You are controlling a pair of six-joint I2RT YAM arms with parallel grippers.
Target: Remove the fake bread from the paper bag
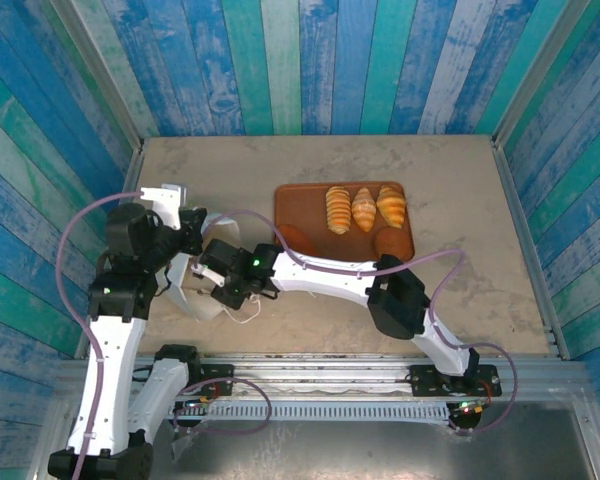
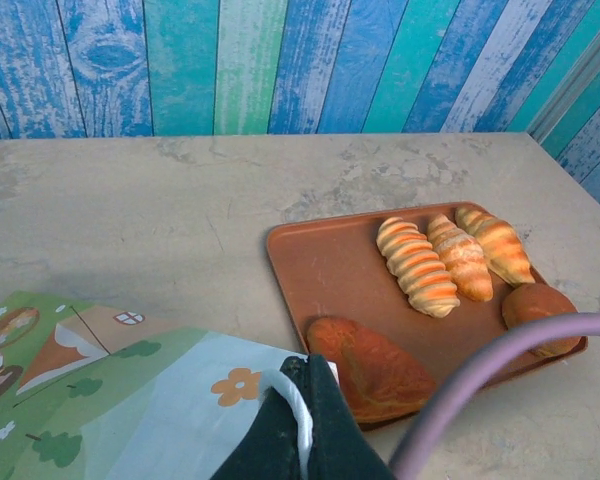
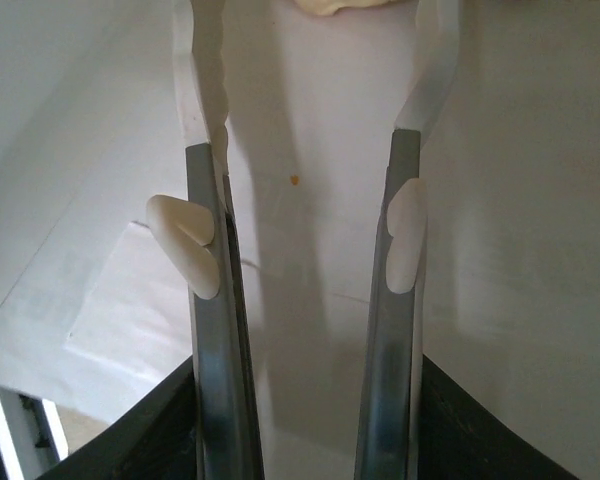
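Reaching into the paper bag (image 2: pixel 130 400) at the near left of the surface (image 2: pixel 180 200), right jaws spread, nothing between them. Pinching its loop handle (image 2: pixel 300 430) in closed left jaws. Farther back, five pieces of fake bread (image 2: pixel 417 267) already on the tray (image 2: pixel 320 270); seemingly well along, any remainder hidden inside the bag.

Fake bread (image 1: pixel 364 210) on the tray (image 1: pixel 302 200) — paper bag (image 1: pixel 192 296) left of it

I see a bag (image 2: pixel 150 395) printed with green hills and an orange flower, golden striped bread (image 2: pixel 417 267) on a reddish-brown tray (image 2: pixel 325 265), and blue-teal plank walls (image 2: pixel 280 60).
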